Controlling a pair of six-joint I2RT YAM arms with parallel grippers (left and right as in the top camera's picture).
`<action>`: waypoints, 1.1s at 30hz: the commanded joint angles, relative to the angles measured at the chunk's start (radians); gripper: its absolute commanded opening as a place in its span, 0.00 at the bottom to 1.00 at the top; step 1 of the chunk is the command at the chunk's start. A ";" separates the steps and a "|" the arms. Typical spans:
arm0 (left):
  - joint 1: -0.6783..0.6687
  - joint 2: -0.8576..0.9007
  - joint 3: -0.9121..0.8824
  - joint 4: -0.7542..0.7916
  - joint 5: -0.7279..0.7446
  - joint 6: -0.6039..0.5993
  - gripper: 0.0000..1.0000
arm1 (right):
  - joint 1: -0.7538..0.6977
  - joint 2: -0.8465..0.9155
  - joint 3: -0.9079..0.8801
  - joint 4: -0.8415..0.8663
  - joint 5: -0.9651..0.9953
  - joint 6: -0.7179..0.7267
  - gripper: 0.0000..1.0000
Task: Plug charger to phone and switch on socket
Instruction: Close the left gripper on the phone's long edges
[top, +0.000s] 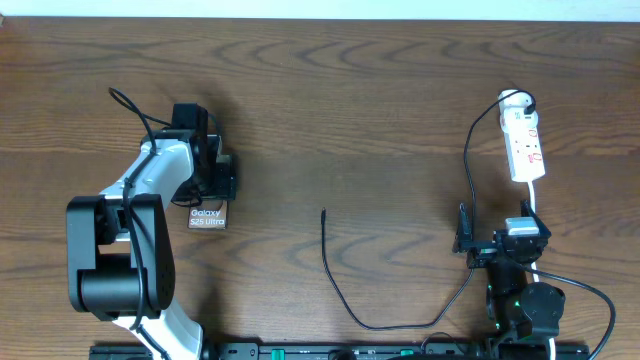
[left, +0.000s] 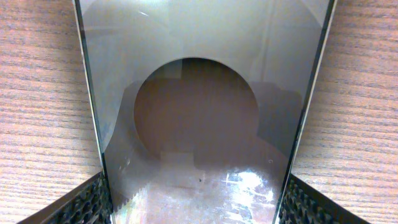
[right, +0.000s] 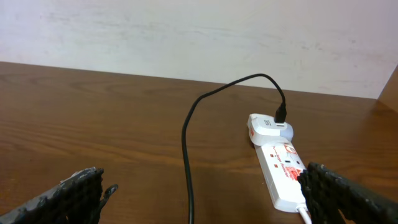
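Galaxy S25 Ultra phone (top: 207, 216) sits on the brown wood bench (top: 400, 110), its edges clamped by the left hand (left: 196, 208); only the overhead view shows its lettering. The right hand (right: 208, 199) gapes empty near the white power strip (right: 283, 171). Its wrist view shows a pale wall (right: 186, 37). The charger cable (top: 326, 250) ends loose mid-bench.

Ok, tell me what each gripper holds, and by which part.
Left gripper clamps the glossy grey-brown flat phone by its two long edges. Right gripper is open, holding nothing.
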 joint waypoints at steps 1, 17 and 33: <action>0.001 0.061 -0.050 -0.003 0.058 0.002 0.75 | 0.019 -0.002 -0.002 -0.004 0.011 -0.010 0.99; 0.001 0.061 -0.050 -0.003 0.058 0.002 0.70 | 0.019 -0.002 -0.002 -0.004 0.011 -0.010 0.99; 0.001 0.061 -0.050 -0.003 0.058 0.002 0.68 | 0.019 -0.002 -0.002 -0.004 0.011 -0.010 0.99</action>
